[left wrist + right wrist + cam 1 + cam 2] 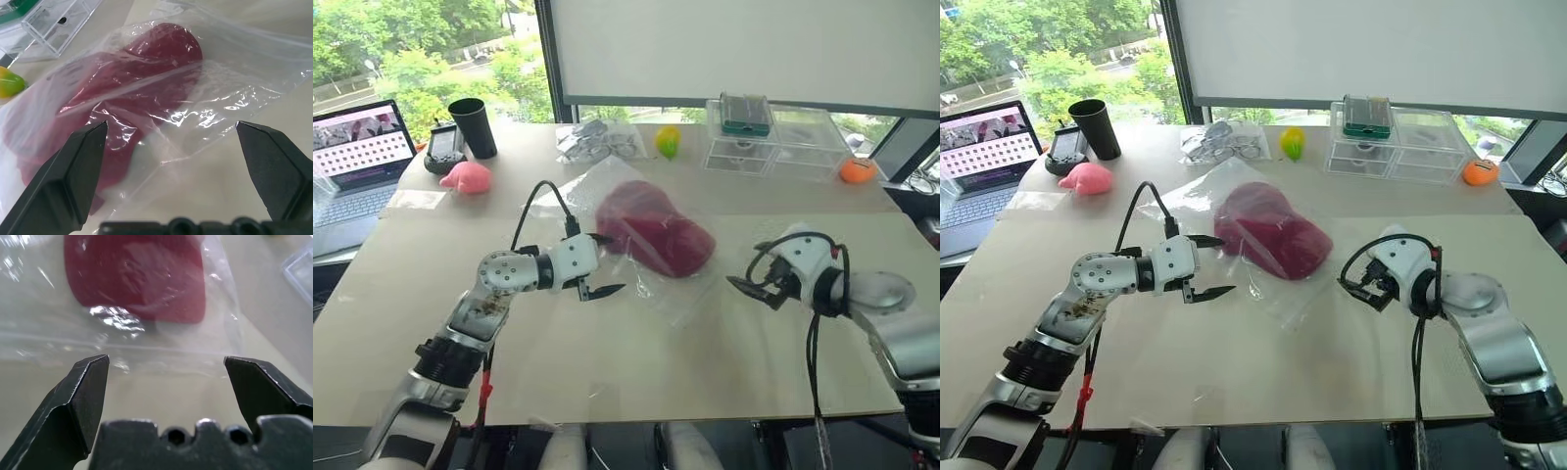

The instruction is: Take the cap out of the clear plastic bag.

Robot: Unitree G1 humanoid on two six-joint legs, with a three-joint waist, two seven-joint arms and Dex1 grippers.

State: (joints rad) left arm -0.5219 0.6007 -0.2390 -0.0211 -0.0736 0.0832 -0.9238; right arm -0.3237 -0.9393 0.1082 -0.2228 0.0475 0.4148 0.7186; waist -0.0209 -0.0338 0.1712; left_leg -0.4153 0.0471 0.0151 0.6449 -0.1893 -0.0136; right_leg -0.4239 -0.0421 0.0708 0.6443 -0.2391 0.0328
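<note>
The cap [656, 233] lies inside the clear plastic bag [607, 196] near the middle of the table [607, 362], between my two hands. Its long axis runs on a slant — from the far left, toward the window, down to the near right. The rounded, fuller end sits at the far left; I cannot tell for sure which end is the brim through the crinkled plastic. The bag follows the same slant, with loose clear film spreading past the cap toward the near side and toward my left.

My left hand [594, 266] hovers just beside the bag's near-left edge, fingers spread wide, nothing between them. In the left wrist view the cap fills the space ahead of the spread fingers [73, 176], apart from them.

My right hand [752, 288] sits on the other side — fingers spread too, empty, pointing back toward the bag. It is near the bag's edge but not touching it; the right wrist view shows the cap's dark red fabric beyond a band of clear film.
</note>
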